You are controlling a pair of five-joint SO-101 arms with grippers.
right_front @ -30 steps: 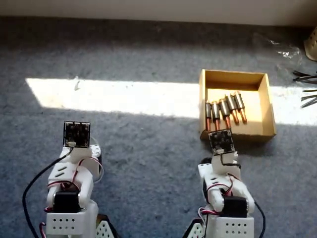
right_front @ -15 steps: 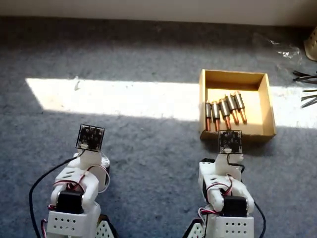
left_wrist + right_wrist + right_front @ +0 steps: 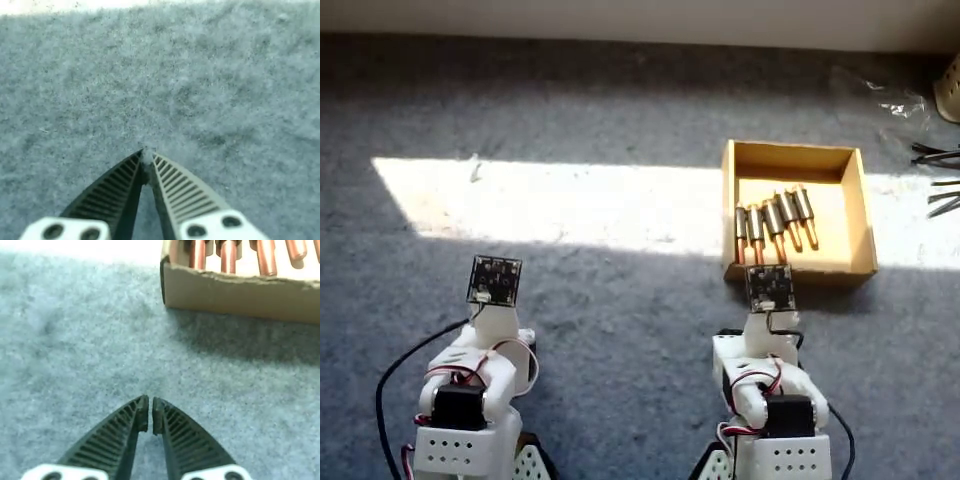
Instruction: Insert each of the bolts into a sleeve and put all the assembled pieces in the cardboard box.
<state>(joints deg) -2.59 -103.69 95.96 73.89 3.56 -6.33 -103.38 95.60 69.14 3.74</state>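
The cardboard box [image 3: 857, 222] sits on the grey carpet at the right, with several assembled bolt-and-sleeve pieces [image 3: 772, 222] lying side by side inside it. In the right wrist view the box's near wall [image 3: 240, 290] and the copper bolt ends [image 3: 229, 250] show beyond my right gripper [image 3: 150, 412], which is shut and empty just short of the box. My left gripper [image 3: 147, 162] is shut over bare carpet, holding nothing. In the high view the left arm [image 3: 480, 360] is folded back at the lower left and the right arm [image 3: 765, 370] stands below the box.
A sunlit band [image 3: 550, 205] crosses the carpet. Clear plastic wrap [image 3: 880, 95] and dark cables [image 3: 935, 175] lie at the far right edge. Open carpet spreads between the two arms and to the left of the box.
The left arm's wrist has shifted slightly back to the left and lower. The right arm's wrist has swung a little left, staying just below the box.
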